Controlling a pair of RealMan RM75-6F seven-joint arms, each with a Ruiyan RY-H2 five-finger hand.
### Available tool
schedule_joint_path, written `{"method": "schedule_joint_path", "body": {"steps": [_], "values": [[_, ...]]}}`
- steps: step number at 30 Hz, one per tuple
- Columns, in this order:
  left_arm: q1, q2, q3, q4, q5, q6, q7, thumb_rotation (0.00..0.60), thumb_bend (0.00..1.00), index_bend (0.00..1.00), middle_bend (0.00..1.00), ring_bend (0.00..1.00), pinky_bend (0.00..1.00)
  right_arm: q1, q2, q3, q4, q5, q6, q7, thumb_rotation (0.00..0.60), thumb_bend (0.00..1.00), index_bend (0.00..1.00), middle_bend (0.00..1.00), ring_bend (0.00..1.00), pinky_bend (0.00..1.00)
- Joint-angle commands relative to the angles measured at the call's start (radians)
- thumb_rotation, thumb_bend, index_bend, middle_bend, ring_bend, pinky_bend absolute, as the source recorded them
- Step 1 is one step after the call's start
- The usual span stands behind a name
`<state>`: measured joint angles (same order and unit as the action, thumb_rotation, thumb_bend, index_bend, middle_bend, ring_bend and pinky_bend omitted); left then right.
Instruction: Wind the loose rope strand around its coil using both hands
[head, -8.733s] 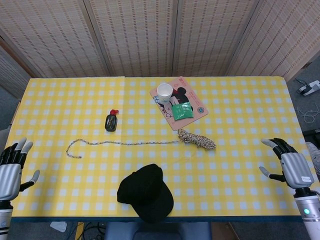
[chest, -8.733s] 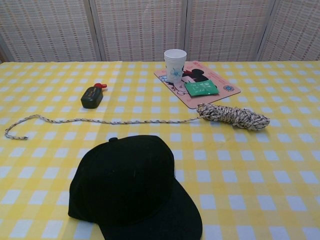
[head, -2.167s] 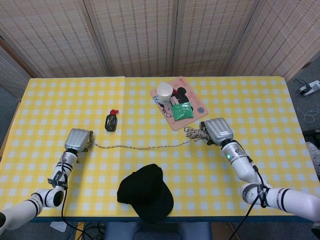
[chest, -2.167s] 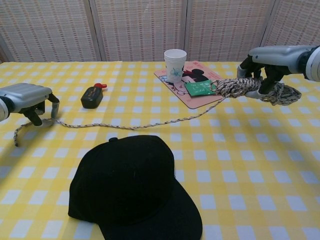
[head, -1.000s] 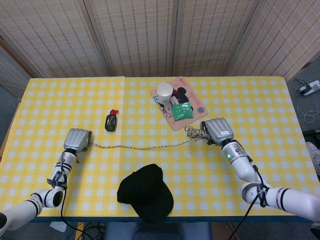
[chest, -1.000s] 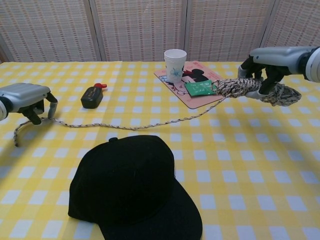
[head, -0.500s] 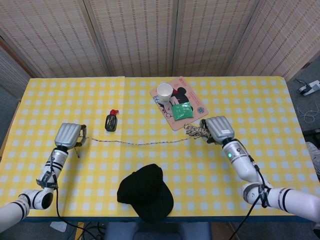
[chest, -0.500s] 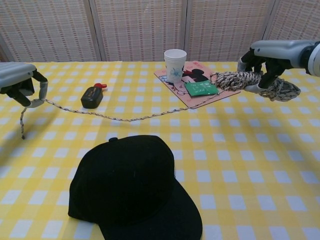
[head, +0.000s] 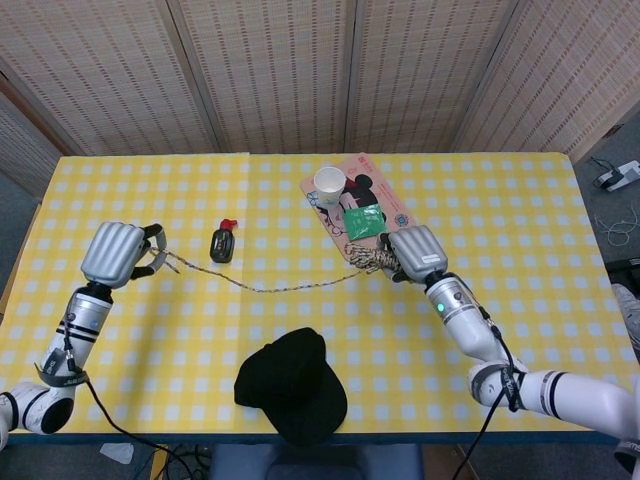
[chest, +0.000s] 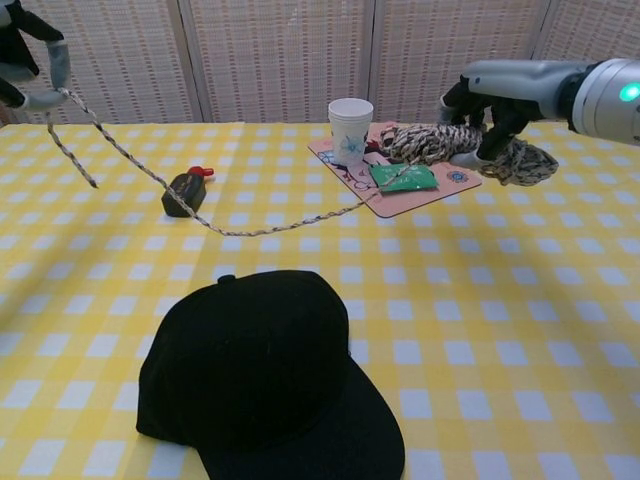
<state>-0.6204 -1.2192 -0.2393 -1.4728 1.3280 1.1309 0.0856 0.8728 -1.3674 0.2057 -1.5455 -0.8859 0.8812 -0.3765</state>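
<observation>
Rope coil (chest: 455, 148) gripped in right hand (chest: 497, 100), fingers wrapped over its middle, lifted clear of yellow checked tablecloth (chest: 520, 300) and held above pink cartoon mat (chest: 400, 200); seen from head view as speckled bundle (head: 378, 256) poking out from under right hand (head: 417, 252) at mat's near edge. Loose strand (chest: 250, 228) pinched by left hand (chest: 25, 70), raised high at upper left corner of chest view, fingers curled around cord and short free end dangling below. Same left hand (head: 118, 254) shown in head view with fingers hooked on strand (head: 270, 288) near its end. Ran from left hand down in a sagging line, touched or nearly touched cloth about midway, then rose to coil at right; whether it rested on cloth at lowest point could not be told. Small black bottle with red cap (chest: 184, 192) lay on its side just behind strand, near left-centre of table. White paper cup (chest: 349, 131) stood upright on far corner of mat, green sachet (chest: 403, 177) flat on mat beside it, just beyond hanging coil. Black cap (chest: 270, 375) sat at near edge of table, well apart from rope. Woven screen panels (head: 300, 70) stood behind table.
</observation>
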Motion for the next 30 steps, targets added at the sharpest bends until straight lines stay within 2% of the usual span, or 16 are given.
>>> {"method": "schedule_joint_path", "body": {"steps": [1,7,17,23,30], "values": [[0.005,0.073,-0.030,-0.095,0.051,0.051,-0.028,0.600,0.42,0.82,1.00,1.00,1.00,0.030,-0.025,0.025,0.007,0.013,0.010,-0.026,0.600,0.74,0.71,0.55,0.48,0.63],[-0.013,0.146,-0.075,-0.227,0.070,0.070,-0.060,0.600,0.42,0.82,1.00,1.00,1.00,0.060,-0.116,0.070,0.045,-0.041,0.072,0.005,0.600,0.74,0.72,0.55,0.48,0.63],[-0.069,0.224,-0.159,-0.360,-0.002,0.014,-0.143,0.600,0.42,0.82,1.00,1.00,1.00,0.098,-0.233,0.108,0.126,-0.113,0.115,0.047,0.600,0.74,0.73,0.55,0.48,0.63],[-0.115,0.230,-0.190,-0.401,-0.045,-0.027,-0.149,0.600,0.42,0.82,1.00,1.00,1.00,0.131,-0.286,0.122,0.153,-0.122,0.116,0.025,0.600,0.74,0.73,0.55,0.48,0.63],[-0.201,0.189,-0.227,-0.424,-0.153,-0.067,-0.062,0.600,0.42,0.82,1.00,1.00,1.00,0.184,-0.357,0.145,0.195,-0.125,0.106,-0.004,0.600,0.74,0.73,0.55,0.48,0.63]]}}
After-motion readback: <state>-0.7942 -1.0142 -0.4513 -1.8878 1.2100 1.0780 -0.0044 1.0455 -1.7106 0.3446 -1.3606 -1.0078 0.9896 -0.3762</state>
